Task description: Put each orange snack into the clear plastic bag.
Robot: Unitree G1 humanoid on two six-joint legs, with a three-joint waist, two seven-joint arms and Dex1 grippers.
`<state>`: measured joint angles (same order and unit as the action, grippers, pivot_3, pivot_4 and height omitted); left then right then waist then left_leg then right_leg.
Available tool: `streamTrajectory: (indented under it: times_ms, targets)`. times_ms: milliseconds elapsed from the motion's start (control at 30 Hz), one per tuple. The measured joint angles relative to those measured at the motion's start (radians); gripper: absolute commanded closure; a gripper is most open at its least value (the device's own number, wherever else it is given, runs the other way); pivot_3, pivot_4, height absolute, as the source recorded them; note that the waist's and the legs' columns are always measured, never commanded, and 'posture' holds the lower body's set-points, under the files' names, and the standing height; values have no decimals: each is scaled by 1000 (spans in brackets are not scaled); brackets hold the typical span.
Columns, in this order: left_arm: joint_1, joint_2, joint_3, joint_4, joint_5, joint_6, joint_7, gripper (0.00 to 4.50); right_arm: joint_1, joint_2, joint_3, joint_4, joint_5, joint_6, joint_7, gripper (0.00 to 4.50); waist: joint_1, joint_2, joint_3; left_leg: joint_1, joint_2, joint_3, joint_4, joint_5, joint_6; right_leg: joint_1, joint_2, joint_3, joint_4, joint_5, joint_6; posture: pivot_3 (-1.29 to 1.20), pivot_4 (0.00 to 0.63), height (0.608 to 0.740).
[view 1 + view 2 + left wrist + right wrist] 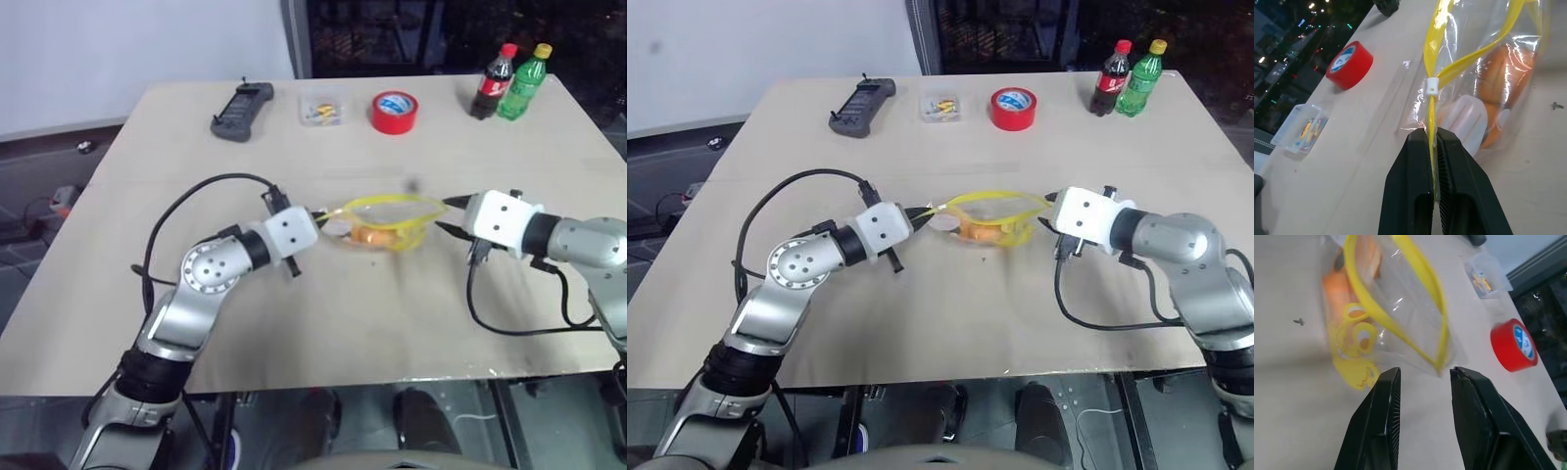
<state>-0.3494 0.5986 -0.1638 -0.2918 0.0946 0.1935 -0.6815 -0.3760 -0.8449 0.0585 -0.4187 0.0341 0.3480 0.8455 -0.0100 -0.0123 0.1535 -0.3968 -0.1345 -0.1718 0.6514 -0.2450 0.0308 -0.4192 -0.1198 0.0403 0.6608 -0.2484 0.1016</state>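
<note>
The clear plastic bag (384, 221) with its yellow seal strip hangs just above the table's middle, mouth held wide between my two arms. Orange snack (1497, 82) lies inside it at the bottom, also seen as an orange mass (1340, 290) behind the film; I cannot tell how many pieces there are. My left gripper (1432, 134) is shut on the yellow strip at the bag's left end. My right gripper (1422, 373) stands at the bag's right corner with its jaws apart, the corner just ahead of the fingertips.
Along the table's far side stand a black handheld device (241, 111), a small clear box of colourful bits (321, 109), a red tape roll (394, 112), a cola bottle (498, 80) and a green bottle (523, 82). Black cables trail from both wrists.
</note>
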Motion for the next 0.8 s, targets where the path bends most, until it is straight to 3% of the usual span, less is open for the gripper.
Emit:
streamTrajectory:
  times_ms: [400,533,567,800]
  targets:
    - [3,0,0,1,0,-4,0,4500,1,5,0,7,15,-23,-2,2858,0,0,0,0,0,0,0,0,0,0,0,0,0,0,0,0,150,740]
    - [5,0,0,1,0,-4,0,4500,-6,26,0,26,14,-43,-5,3959,0,0,0,0,0,0,0,0,0,0,0,0,0,0,0,0,150,740]
    - [6,0,0,1,0,-4,0,4500,-8,28,1,33,13,-48,-5,4417,0,0,0,0,0,0,0,0,0,0,0,0,0,0,0,0,150,740]
    - [10,0,0,1,-1,-2,1,4500,-26,40,2,44,4,-69,-12,4417,0,0,0,0,0,0,0,0,0,0,0,0,0,0,0,0,150,740]
